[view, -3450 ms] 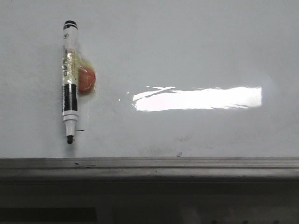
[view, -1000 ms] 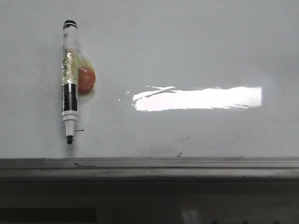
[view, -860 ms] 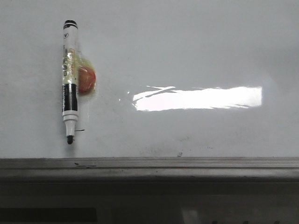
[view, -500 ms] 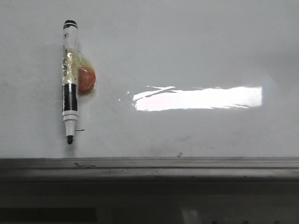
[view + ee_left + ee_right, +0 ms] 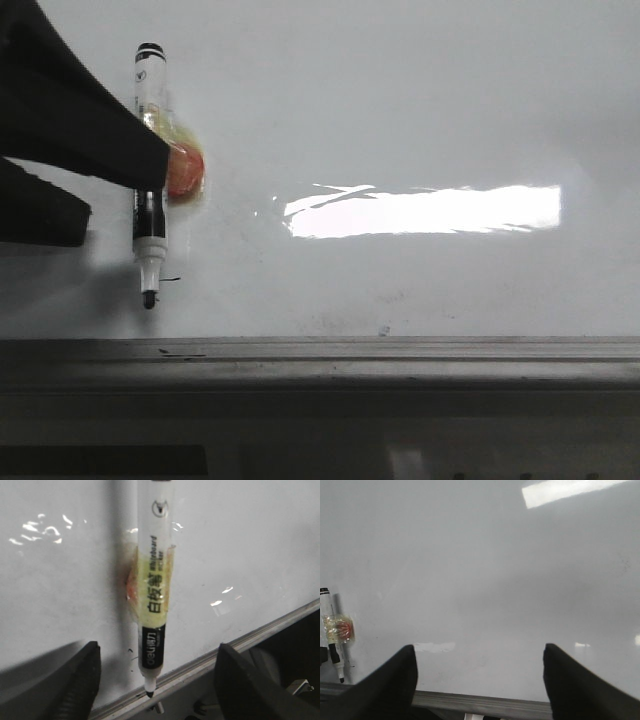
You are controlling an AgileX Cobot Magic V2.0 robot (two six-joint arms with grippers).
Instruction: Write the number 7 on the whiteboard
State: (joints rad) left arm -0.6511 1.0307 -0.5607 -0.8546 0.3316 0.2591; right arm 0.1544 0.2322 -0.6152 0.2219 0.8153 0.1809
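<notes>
With my left gripper [image 5: 155, 680] spread wide around the light, slick marker [image 5: 149, 215] taped to the whiteboard [image 5: 420, 110] above its tray rail [image 5: 400, 358], I'd grip mid-barrel; right gripper [image 5: 479, 677] gapes empty.

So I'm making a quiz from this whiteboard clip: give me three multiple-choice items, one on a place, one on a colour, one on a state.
1. Where is the marker?
A. Lying in the tray rail
B. Stuck on the whiteboard's left part, tip down
C. Held by the right gripper

2. What colour is the blob beside the marker?
A. Orange-red
B. Blue
C. Green

3. How is the left gripper?
A. Shut on the marker
B. Out of view
C. Open, fingers either side of the marker

Key: B, it stands upright on the whiteboard, above the tray rail; A, it shows orange-red; C, a gap shows on both sides in the left wrist view.
</notes>
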